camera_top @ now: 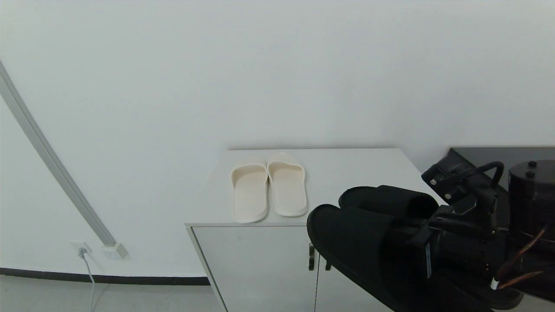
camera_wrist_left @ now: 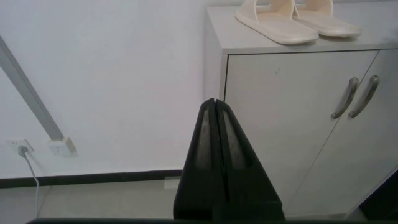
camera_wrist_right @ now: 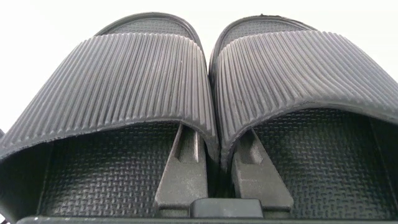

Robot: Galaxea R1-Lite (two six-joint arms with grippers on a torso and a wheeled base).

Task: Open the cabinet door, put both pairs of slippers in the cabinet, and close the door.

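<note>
The cabinet (camera_top: 256,264) is standing against the white wall (camera_top: 277,65) with both doors sitting shut. At the far left, a grey conduit (camera_top: 47,160) is running diagonally down the wall to a small box, and just beside it a socket (camera_top: 81,250) is carrying a plugged-in cable (camera_top: 91,279) that is hanging toward the floor. The left gripper (camera_wrist_left: 215,107) is hovering low in front of the cabinet's left door, its fingers (camera_wrist_left: 205,143) pressing flat against each other with nothing between them.

On the cabinet top, toward its left half, the cream slippers (camera_top: 269,188) are lying side by side and touching, soles down and close to the front edge. Below them, the two door handles (camera_top: 311,256) are hanging upright next to each other where the doors are meeting.

Farther right, the black slippers (camera_top: 368,229) are being carried as a pair, side by side, overlapping the cabinet's right door and front corner in the head view. The right gripper (camera_wrist_right: 216,134) is clamping them: one finger is sitting inside each slipper under its ribbed strap, and the two are pinching the adjoining inner walls together. Behind the arm, a dark surface (camera_top: 498,154) is lying at the right edge, just beside the cabinet.
</note>
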